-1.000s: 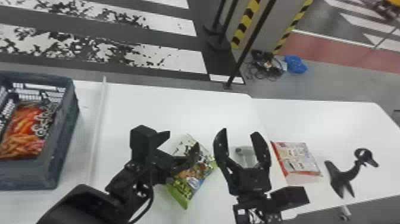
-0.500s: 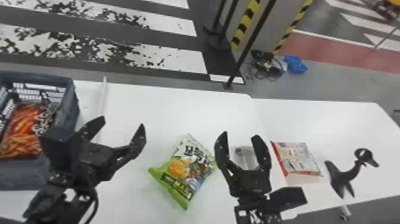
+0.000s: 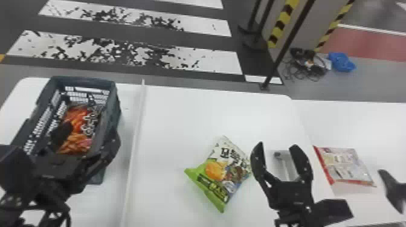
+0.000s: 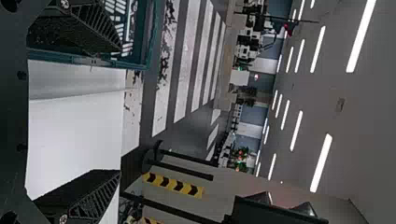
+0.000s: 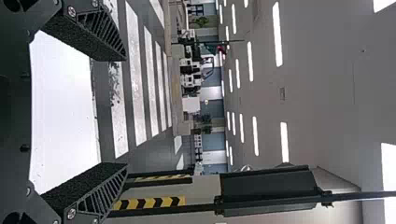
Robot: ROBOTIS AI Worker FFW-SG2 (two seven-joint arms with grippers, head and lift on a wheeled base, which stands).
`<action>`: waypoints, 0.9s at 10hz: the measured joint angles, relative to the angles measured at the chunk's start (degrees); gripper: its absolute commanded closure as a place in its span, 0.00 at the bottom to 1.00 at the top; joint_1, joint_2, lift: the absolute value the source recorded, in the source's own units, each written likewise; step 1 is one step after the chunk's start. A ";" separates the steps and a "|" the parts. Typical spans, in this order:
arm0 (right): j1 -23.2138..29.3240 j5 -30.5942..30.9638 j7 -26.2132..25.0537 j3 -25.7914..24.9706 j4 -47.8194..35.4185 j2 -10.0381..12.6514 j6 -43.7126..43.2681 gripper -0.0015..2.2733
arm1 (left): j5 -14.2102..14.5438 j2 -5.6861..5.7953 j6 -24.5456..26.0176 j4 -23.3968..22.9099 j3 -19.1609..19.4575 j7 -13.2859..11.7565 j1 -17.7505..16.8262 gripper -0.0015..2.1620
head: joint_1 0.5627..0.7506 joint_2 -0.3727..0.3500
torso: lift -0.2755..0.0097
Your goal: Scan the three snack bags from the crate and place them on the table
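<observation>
Orange snack bag [image 3: 79, 119] in crate [image 3: 83, 82], seen between tips of left pincer [image 3: 90, 132].

Blue plastic [image 3: 342, 62], perhaps, beside cables [image 3: 316, 68]

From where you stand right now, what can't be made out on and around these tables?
- Crate, head view: near end, behind the left gripper.
- Orange snack bag, head view: one side, behind that gripper's finger.
- Grey scanner, head view: lower end, behind the right gripper.
- Red-edged snack bag, head view: lettering too blurred.
- Black object, head view: cut off by the right edge.
</observation>
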 measured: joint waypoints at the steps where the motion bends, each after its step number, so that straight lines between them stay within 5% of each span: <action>1: 0.39 0.15 0.60 0.63 0.23 0.01 1.43 0.05 | 0.44 0.01 -0.14 -0.94 1.60 -0.12 1.35 0.03 | 0.70 0.34 | 0.84; 9: 3.70 15.14 3.17 10.80 -4.79 -0.43 28.02 0.05 | 1.68 1.07 -1.82 -1.64 5.35 -0.44 5.53 0.03 | 0.70 0.71 | 0.84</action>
